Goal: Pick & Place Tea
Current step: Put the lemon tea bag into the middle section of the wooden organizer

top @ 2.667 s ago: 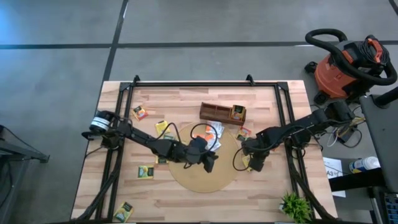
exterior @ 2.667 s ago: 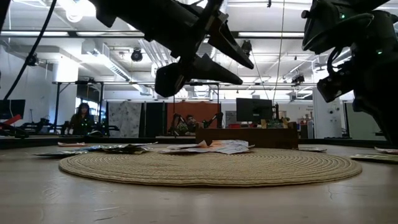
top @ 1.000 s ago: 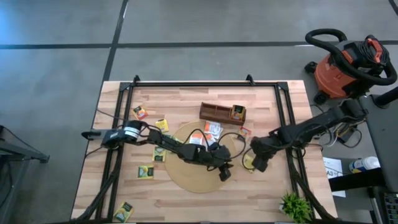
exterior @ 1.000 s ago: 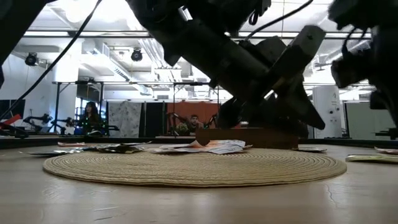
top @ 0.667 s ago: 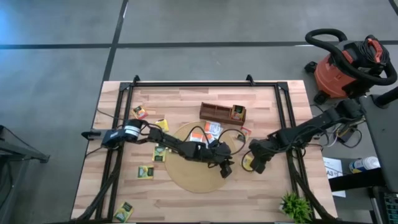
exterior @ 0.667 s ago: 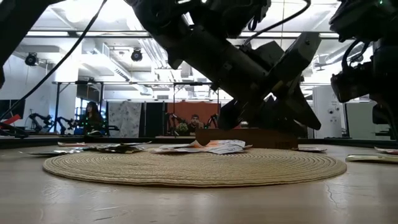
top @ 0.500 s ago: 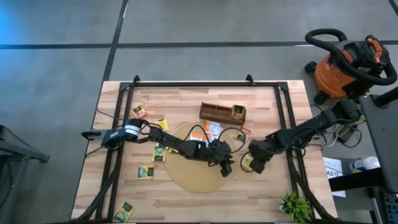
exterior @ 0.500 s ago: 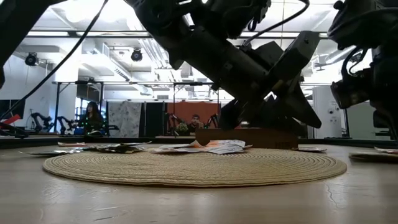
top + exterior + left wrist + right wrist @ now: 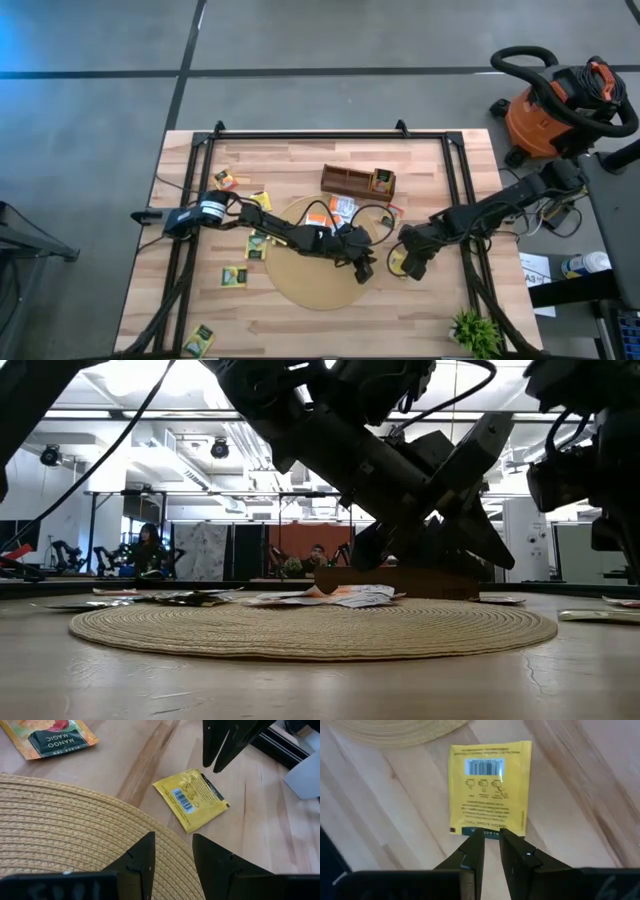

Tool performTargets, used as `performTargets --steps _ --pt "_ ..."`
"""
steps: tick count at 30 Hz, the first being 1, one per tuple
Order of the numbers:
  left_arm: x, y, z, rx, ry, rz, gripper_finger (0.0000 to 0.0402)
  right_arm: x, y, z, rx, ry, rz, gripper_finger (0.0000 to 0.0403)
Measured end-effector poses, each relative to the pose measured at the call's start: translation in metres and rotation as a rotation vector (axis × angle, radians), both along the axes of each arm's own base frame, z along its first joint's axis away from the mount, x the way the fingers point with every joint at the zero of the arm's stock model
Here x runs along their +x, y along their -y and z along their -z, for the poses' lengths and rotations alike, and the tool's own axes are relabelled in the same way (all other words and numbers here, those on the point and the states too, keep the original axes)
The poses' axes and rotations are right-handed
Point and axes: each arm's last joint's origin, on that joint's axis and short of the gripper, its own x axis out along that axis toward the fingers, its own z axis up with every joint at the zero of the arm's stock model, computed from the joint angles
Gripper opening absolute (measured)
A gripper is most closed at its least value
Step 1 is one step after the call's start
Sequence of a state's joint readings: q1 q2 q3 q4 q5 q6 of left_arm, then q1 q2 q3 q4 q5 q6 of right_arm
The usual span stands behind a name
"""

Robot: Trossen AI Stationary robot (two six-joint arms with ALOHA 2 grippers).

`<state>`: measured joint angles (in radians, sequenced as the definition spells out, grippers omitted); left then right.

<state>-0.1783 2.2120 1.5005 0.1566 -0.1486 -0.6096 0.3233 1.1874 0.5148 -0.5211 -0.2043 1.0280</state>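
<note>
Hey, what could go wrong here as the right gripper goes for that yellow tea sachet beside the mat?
The yellow sachet lies flat on the wood, so the right gripper, its fingers barely apart, may slide over it. The left gripper hovers close by over the mat edge, so the arms might collide.

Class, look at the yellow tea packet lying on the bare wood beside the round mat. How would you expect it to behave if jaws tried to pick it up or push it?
The yellow tea packet lies flat on the table, so it is probably thin and light, and hard to get under. Pushed, it would likely slide rather than roll. Being paper-like, it may bend when pinched.
</note>
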Motion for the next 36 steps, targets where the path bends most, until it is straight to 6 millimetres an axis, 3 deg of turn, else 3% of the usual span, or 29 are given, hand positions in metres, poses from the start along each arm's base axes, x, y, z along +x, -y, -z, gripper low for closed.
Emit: performTargets --steps 9,16,23,31,36 --pt "0.0 0.0 0.001 -0.011 0.004 -0.004 0.0126 -0.008 0.003 0.021 -0.027 -0.083 -0.001 0.0059" --pt "0.011 0.004 0.024 -0.099 -0.007 0.036 0.0126 -0.005 0.002 0.027 -0.021 -0.087 -0.007 0.0059" --pt "0.015 0.005 0.023 -0.088 -0.016 0.042 0.0126 -0.006 0.002 0.026 -0.023 -0.09 -0.008 0.0059" --pt "0.015 0.003 0.023 -0.085 -0.019 0.039 0.0126 -0.001 0.001 -0.004 -0.002 0.018 0.0 0.0059" --pt "0.015 0.003 0.023 -0.085 -0.018 0.037 0.0126 -0.001 0.002 -0.003 -0.042 0.019 0.03 0.0059"
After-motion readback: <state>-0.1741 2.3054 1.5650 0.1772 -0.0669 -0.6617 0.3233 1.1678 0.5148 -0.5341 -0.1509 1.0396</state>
